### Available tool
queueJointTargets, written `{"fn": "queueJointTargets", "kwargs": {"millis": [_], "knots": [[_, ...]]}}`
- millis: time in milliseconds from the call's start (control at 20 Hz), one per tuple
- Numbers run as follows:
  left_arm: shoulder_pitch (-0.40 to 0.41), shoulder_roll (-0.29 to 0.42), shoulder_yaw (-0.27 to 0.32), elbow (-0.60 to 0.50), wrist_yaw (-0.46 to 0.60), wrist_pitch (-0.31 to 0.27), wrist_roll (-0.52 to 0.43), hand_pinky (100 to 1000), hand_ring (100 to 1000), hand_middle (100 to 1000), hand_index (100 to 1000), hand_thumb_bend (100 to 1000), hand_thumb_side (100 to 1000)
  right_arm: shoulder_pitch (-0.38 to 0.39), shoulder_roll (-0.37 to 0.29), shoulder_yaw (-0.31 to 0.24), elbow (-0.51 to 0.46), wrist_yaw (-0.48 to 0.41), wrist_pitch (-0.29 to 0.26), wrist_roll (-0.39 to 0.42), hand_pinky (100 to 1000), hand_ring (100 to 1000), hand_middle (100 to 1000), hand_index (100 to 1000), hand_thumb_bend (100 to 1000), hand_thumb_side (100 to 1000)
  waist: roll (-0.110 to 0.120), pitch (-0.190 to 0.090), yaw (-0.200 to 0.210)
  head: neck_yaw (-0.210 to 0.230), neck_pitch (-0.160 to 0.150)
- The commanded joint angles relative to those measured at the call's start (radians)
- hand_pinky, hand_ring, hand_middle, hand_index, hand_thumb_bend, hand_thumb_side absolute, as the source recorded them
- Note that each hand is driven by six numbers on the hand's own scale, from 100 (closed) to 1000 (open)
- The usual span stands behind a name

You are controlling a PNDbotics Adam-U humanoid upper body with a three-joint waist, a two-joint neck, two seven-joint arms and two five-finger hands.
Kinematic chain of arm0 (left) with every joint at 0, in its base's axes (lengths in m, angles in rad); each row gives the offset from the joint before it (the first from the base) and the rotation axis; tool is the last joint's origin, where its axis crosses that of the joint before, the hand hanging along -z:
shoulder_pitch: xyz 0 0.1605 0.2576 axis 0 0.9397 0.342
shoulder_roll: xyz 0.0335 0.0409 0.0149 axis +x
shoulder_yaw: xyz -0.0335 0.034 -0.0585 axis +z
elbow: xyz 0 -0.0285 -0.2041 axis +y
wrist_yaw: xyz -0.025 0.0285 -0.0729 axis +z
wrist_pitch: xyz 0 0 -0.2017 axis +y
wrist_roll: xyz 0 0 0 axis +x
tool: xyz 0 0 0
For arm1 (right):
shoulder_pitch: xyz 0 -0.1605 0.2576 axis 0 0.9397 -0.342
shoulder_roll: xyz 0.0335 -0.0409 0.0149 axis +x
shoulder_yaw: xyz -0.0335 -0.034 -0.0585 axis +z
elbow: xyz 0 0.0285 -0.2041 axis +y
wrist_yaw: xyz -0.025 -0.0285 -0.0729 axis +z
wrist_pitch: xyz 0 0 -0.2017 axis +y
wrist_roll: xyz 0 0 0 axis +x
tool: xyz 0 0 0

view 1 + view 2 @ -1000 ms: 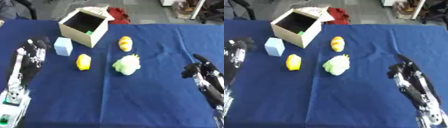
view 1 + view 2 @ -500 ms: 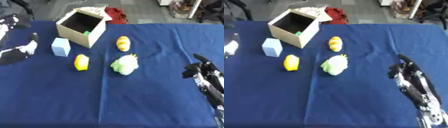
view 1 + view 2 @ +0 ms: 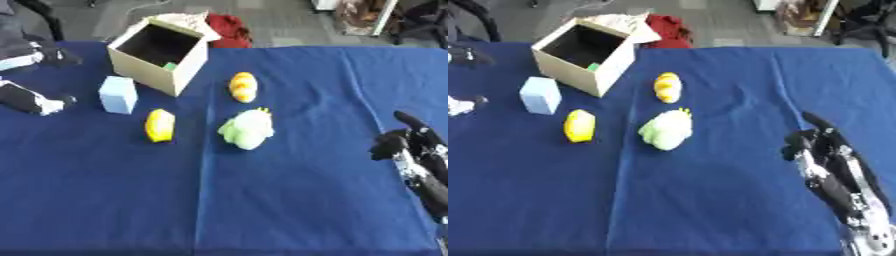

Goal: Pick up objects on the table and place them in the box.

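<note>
Box [image 3: 166, 60] shows no readable writing; right hand [image 3: 820, 145] rests uncurled, empty; left hand's [image 3: 31, 100] fingers unclear.

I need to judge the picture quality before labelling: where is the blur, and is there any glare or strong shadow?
Left eye view: the left robot hand at the left edge is smeared, fingers unreadable; the box and yellow object are soft but legible. Right eye view: the right robot hand is fairly clear; light is even, shadows faint, no glare on the blue cloth.
</note>
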Motion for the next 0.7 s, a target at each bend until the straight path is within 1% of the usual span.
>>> {"fn": "queueJointTargets", "kwargs": {"millis": [50, 200, 250, 300, 500, 600, 700], "knots": [[-0.067, -0.006, -0.016, 0.096, -0.062, -0.045, -0.066, 876, 865, 884, 961, 372, 388, -0.007, -0.021, 0.001, -0.006, -0.006, -0.003, 0.006, 581, 591, 592, 928, 100, 456, 0.001, -0.013, -0.005, 0.003, 0.005], [-0.12, -0.047, -0.025, 0.175, -0.125, -0.082, -0.097, 885, 883, 900, 969, 427, 402, -0.004, -0.021, 0.002, -0.004, -0.007, -0.003, 0.007, 582, 591, 592, 928, 100, 451, -0.002, -0.017, -0.009, 0.004, 0.005], [-0.136, -0.061, -0.026, 0.198, -0.147, -0.093, -0.102, 885, 883, 900, 970, 440, 391, -0.003, -0.022, 0.003, -0.003, -0.008, -0.003, 0.007, 582, 591, 592, 928, 100, 451, -0.003, -0.018, -0.01, 0.005, 0.005], [-0.149, -0.072, -0.027, 0.217, -0.17, -0.102, -0.102, 889, 886, 903, 971, 477, 374, -0.003, -0.022, 0.003, -0.003, -0.008, -0.003, 0.008, 582, 591, 592, 928, 100, 451, -0.004, -0.018, -0.01, 0.006, 0.005], [-0.186, -0.115, -0.026, 0.275, -0.256, -0.13, -0.084, 890, 889, 908, 974, 497, 359, -0.002, -0.021, 0.004, -0.001, -0.011, -0.003, 0.008, 582, 591, 592, 928, 100, 447, -0.007, -0.017, -0.012, 0.012, 0.005], [-0.198, -0.13, -0.023, 0.294, -0.292, -0.135, -0.059, 891, 890, 910, 977, 513, 325, -0.002, -0.021, 0.004, -0.001, -0.012, -0.002, 0.008, 582, 591, 592, 928, 100, 445, -0.009, -0.016, -0.015, 0.013, 0.005], [-0.205, -0.142, -0.019, 0.311, -0.324, -0.135, -0.027, 891, 890, 911, 980, 504, 290, -0.001, -0.021, 0.005, -0.001, -0.014, -0.002, 0.008, 582, 591, 592, 928, 100, 443, -0.01, -0.015, -0.017, 0.014, 0.005]]}}
